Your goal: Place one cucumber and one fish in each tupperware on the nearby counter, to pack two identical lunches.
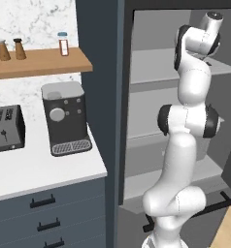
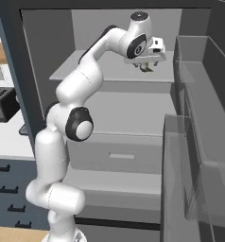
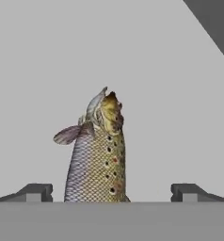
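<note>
While reaching into the open fridge, hung over its upper shelf [image 2: 109, 71]: gripper [image 2: 145, 67], jaws spread fully wide, gripping nothing. Lay between the two fingertips [image 3: 36, 192] in the hand view, touching neither: fish [image 3: 99, 150], silver-scaled flank with dark and red spots, yellowish head pointing away up the picture, one fin out to the side. Rested on plain grey shelf surface. Hidden by the gripper in the right base view, so exact spot on the shelf hard to tell there. Stood open at the right of that view: fridge door [image 2: 199, 142] with clear bins. Stretched away to the left of the fridge in the left base view: white worktop [image 1: 35, 169] over dark drawers, carrying a coffee machine [image 1: 65, 117] and a toaster [image 1: 6, 128]. Sat above on a wooden shelf [image 1: 40, 62]: two shakers [image 1: 10, 49] and a small jar [image 1: 63, 44].
</note>
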Robot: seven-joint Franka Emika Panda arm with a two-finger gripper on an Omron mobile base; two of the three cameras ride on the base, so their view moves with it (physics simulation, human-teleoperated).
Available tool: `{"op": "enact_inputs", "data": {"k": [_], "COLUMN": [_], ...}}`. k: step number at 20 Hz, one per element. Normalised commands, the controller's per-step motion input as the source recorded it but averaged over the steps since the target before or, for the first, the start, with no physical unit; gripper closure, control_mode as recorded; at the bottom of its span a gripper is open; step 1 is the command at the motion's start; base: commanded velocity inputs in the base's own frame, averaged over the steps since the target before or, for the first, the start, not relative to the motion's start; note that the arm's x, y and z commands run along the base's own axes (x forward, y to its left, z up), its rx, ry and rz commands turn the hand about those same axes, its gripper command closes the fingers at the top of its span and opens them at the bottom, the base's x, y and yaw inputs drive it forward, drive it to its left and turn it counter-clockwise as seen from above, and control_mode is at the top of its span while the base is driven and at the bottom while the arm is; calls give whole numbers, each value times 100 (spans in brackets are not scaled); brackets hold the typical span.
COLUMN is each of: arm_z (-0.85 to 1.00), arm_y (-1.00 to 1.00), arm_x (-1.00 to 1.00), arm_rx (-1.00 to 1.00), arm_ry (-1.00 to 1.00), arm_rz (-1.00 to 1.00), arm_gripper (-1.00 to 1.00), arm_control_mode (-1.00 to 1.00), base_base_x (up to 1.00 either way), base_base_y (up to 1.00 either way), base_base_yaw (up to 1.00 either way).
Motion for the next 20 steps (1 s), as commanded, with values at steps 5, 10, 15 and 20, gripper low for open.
{"op": "enact_inputs", "data": {"k": [5, 10, 15, 20], "arm_z": [-47, -67, -31, -34], "arm_y": [-3, 3, 3, 22], "arm_x": [26, -22, -83, -85], "arm_rx": [-5, -6, 4, 9], "arm_ry": [4, 2, -10, -29], "arm_rz": [1, 1, 0, -1], "arm_gripper": [-100, 100, 100, 100], "arm_control_mode": [-100, -100, -100, -100], "base_base_x": [0, 0, 0, 0], "base_base_y": [0, 0, 0, 0], "base_base_yaw": [0, 0, 0, 0]}}
